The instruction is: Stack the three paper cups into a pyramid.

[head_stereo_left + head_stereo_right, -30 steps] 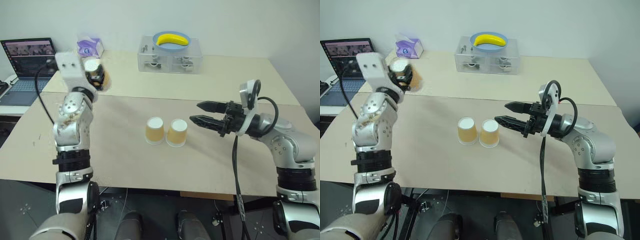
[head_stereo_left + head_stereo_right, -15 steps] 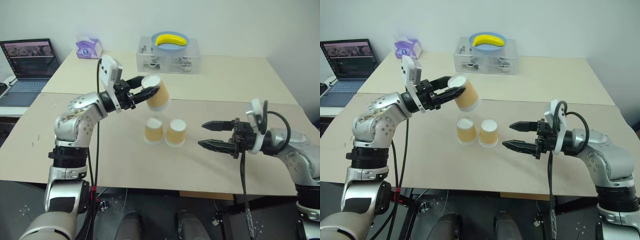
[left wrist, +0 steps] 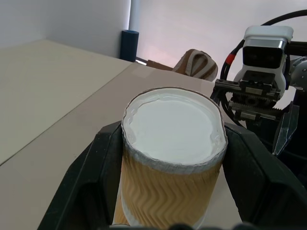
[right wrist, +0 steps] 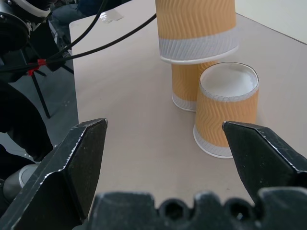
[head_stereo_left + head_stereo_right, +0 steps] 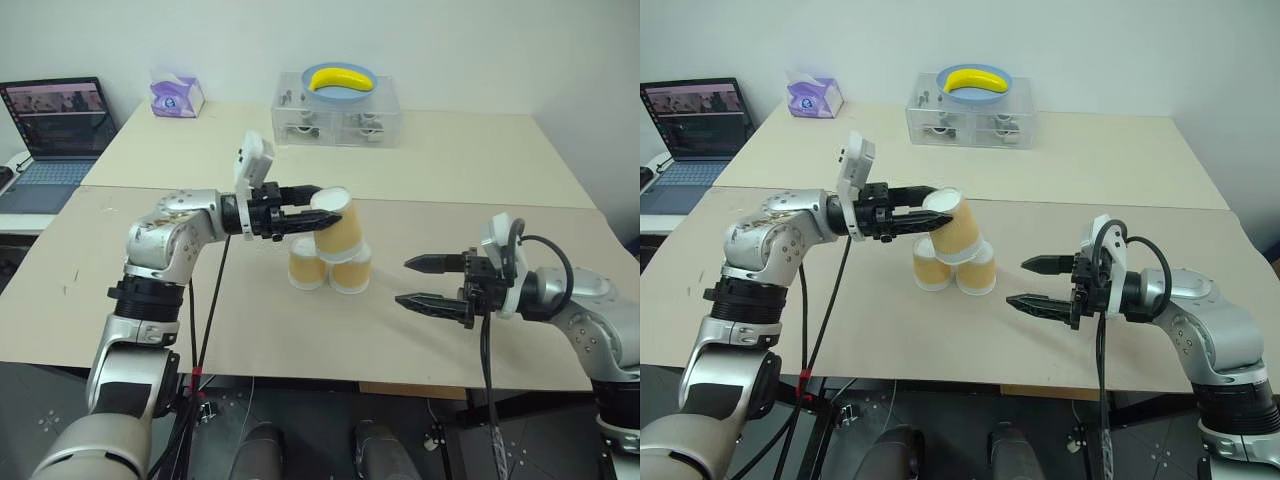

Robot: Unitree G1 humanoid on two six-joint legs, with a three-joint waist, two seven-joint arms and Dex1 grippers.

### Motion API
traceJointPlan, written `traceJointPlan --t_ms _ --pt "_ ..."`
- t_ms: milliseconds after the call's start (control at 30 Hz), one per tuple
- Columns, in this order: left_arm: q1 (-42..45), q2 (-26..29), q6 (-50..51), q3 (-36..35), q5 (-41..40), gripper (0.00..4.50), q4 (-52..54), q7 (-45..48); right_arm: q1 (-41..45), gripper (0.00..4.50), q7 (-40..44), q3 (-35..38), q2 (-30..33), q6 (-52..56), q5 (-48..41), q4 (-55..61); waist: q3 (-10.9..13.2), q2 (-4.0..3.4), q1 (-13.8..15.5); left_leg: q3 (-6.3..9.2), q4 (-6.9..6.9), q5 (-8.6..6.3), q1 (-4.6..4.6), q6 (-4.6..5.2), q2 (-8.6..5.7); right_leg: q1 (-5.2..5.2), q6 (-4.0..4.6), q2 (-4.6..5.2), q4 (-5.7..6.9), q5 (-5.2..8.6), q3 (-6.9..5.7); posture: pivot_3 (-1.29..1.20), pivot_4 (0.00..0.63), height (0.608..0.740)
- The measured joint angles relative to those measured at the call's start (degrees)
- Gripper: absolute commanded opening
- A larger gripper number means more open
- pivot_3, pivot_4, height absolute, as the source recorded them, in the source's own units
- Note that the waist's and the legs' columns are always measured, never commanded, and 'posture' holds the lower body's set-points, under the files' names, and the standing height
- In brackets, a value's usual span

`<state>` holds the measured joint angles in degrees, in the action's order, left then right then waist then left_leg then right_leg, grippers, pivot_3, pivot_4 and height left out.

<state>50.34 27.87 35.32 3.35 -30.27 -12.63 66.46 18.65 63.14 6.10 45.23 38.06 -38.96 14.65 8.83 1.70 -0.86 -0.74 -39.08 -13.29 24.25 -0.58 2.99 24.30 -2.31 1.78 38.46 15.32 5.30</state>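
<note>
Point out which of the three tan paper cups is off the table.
The tilted tan paper cup clamped in the left gripper, held above the other two tan cups, which stand upside down, side by side, on the beige table.

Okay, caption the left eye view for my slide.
Left gripper holds third cup tilted above two upside-down cups.

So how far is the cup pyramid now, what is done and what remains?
Done: two tan paper cups stand upside down, side by side, on the beige table as the base. In hand: the left hand grips the third tan paper cup, tilted just above them. Left: level it, set it down, release. The right hand waits open beside the base.
</note>
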Motion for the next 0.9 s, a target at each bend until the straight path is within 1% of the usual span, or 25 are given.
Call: traceJointPlan --t_ms 333,900 --pt "3.8 -1.0 -3.9 -0.3 2.8 2.98 -5.6 -0.7 0.1 4.5 -0.5 0.0 0.0 0.0 0.0 -0.1 0.0 0.01 0.0 0.01 -0.02 0.0 0.01 0.0 -0.01 -0.01 0.0 0.0 0.0 0.0 0.0 0.0 0.15 0.694" --pt "3.8 -1.0 -5.4 0.2 5.6 2.98 -5.9 0.9 0.5 4.5 -1.2 0.0 0.0 0.0 0.0 -0.5 0.0 0.01 0.0 0.02 -0.02 0.0 0.01 0.0 -0.01 0.0 0.0 0.0 0.02 0.0 -0.01 0.0 0.15 0.694"
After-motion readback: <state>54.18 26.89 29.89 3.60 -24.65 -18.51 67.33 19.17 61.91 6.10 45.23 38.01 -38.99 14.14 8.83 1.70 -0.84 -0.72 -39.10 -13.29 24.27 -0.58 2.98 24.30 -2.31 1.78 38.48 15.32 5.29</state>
